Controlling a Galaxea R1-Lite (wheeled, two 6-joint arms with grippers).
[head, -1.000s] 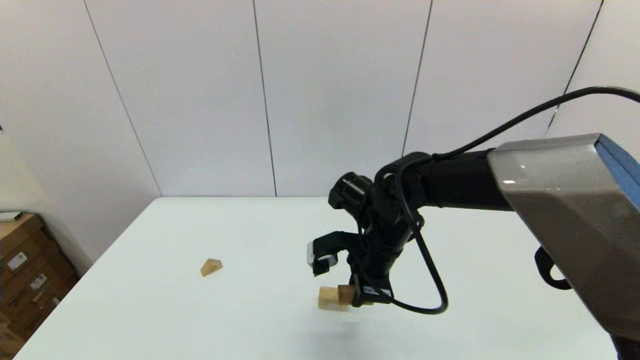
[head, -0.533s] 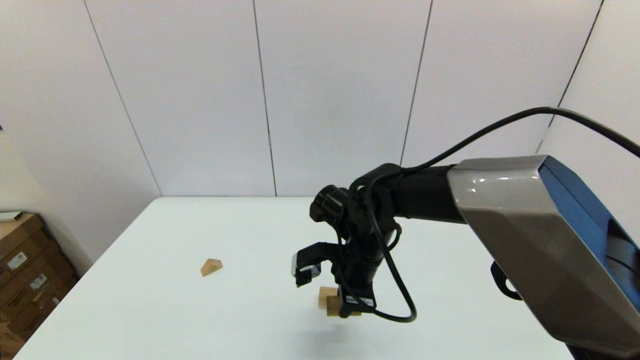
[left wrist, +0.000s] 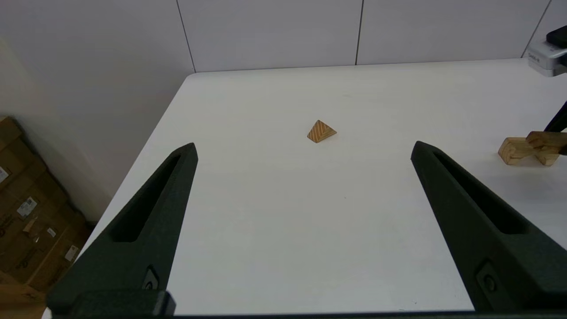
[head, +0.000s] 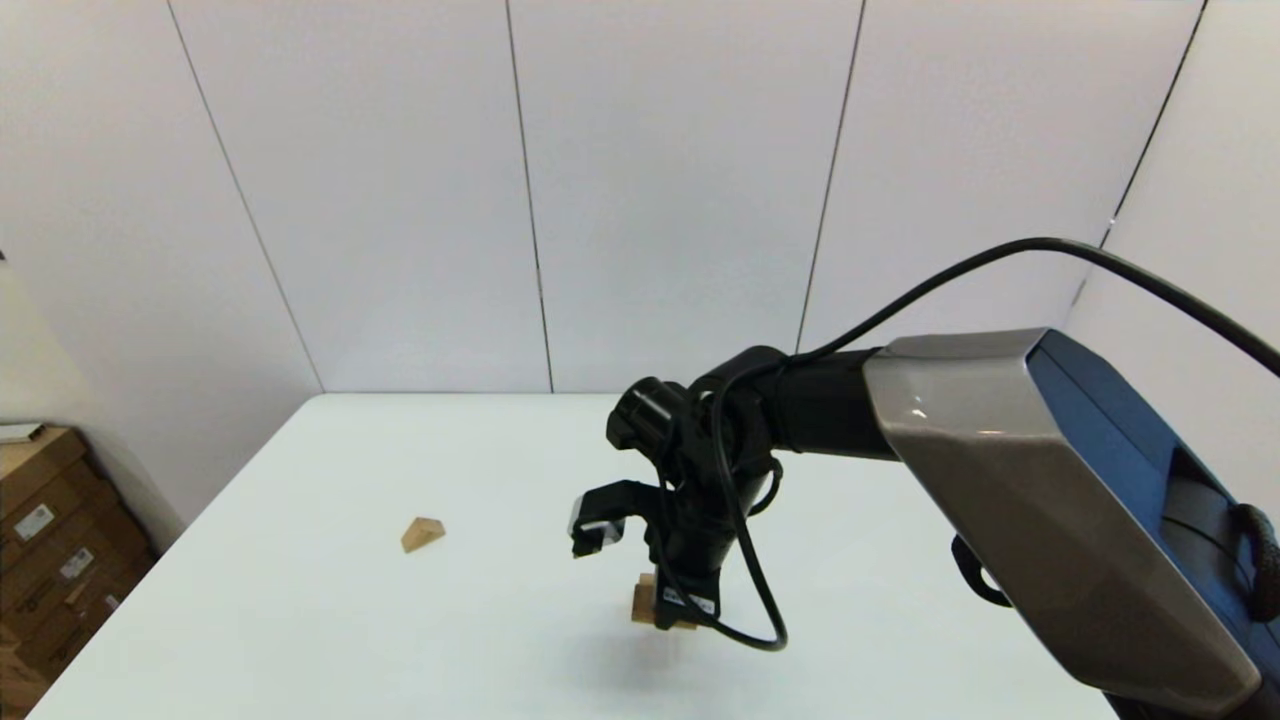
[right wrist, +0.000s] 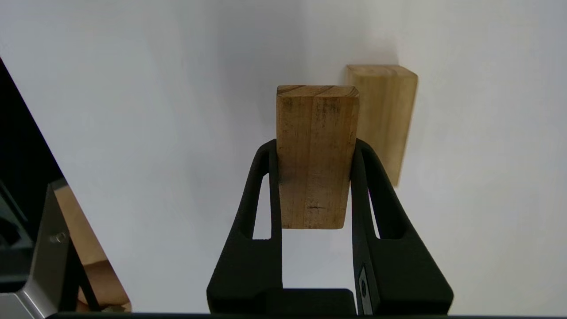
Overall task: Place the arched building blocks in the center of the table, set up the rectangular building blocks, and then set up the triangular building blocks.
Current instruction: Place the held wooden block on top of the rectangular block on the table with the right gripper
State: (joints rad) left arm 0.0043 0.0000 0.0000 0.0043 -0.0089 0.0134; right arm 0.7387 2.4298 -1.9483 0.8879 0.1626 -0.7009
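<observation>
Your right gripper (right wrist: 314, 146) holds the rectangular block (right wrist: 316, 155) between its jaws, which press on the two long narrow sides near the middle of the slab. In the right wrist view the block hangs above the surface (right wrist: 133, 110), and the arched block (right wrist: 384, 116) lies just beside and below it, near the center of the surface. In the head view the right gripper (head: 672, 608) is low over the arched block (head: 643, 603), and I cannot tell if the two blocks touch.

I judge the rectangular block to be light, stiff and hard, with smooth wood faces, so it can slip or turn between the black fingers (right wrist: 381, 212) if you move fast. The hold at the middle of the long sides looks good; keep it there, so that the slab stays level when you set it down on the arch. The arched block has flat ends and a wide top, and a push from the side may shift it.

The triangular block (left wrist: 321, 131) lies alone, well apart from the others, toward the left side. It is small and light, and its sloped faces are poor for gripping; I think you should take it by the two flat triangle ends. The left gripper (left wrist: 305, 159) is idle with its jaws wide, pointing toward this wedge.
</observation>
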